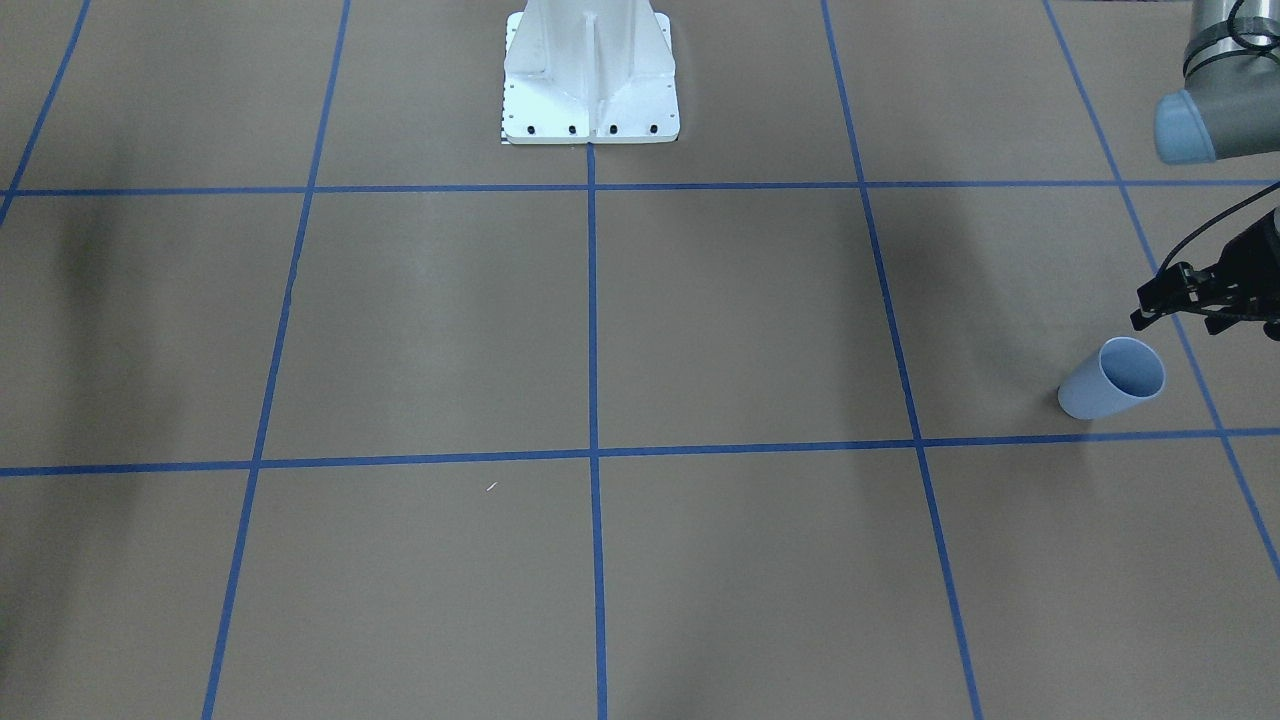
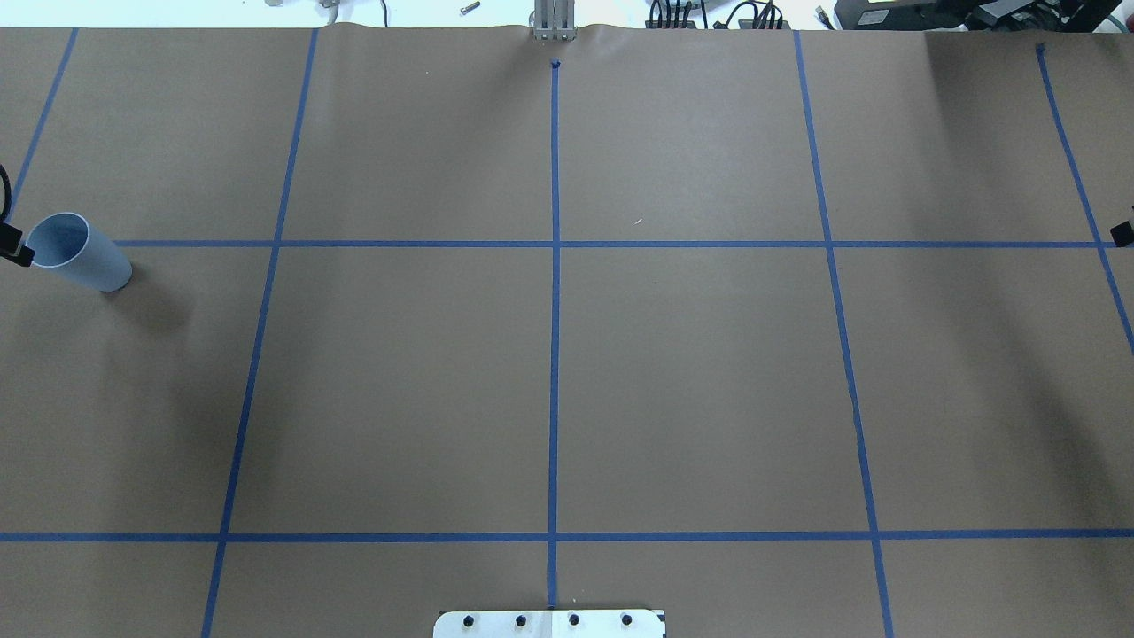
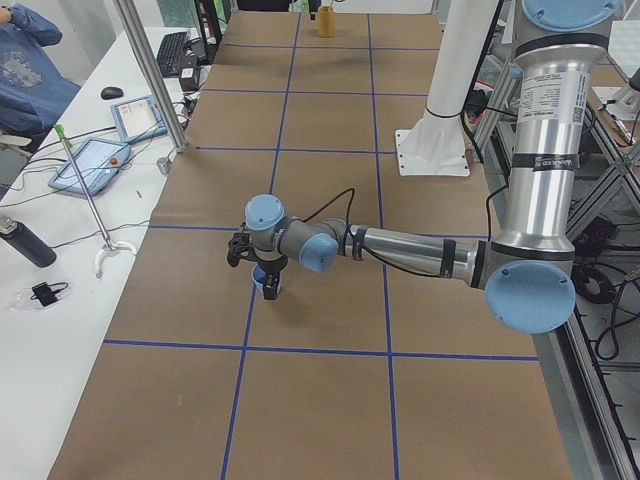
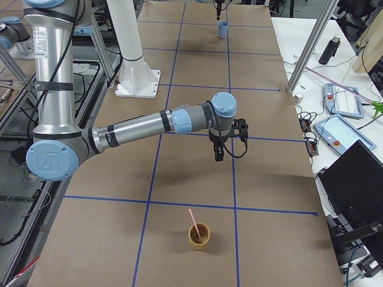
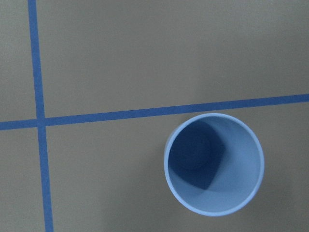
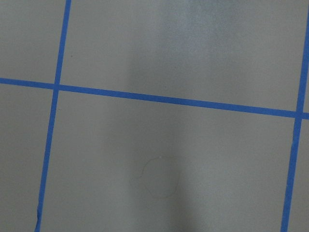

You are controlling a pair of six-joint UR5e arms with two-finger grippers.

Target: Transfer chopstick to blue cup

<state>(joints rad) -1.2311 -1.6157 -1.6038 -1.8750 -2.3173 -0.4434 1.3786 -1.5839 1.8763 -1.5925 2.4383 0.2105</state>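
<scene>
The blue cup stands upright and empty at the table's far left end; it also shows in the overhead view and from straight above in the left wrist view. My left gripper hangs just above and beside the cup, its fingers apart and empty. A pale pink chopstick leans in a mustard cup at the table's right end. My right gripper hovers over bare table short of that cup. Only a sliver of it shows in the overhead view, but it is open.
The white robot base stands at the middle of the table's near edge. Blue tape lines divide the brown paper cover into squares. A side bench with tablets, a bottle and cables runs along the far edge.
</scene>
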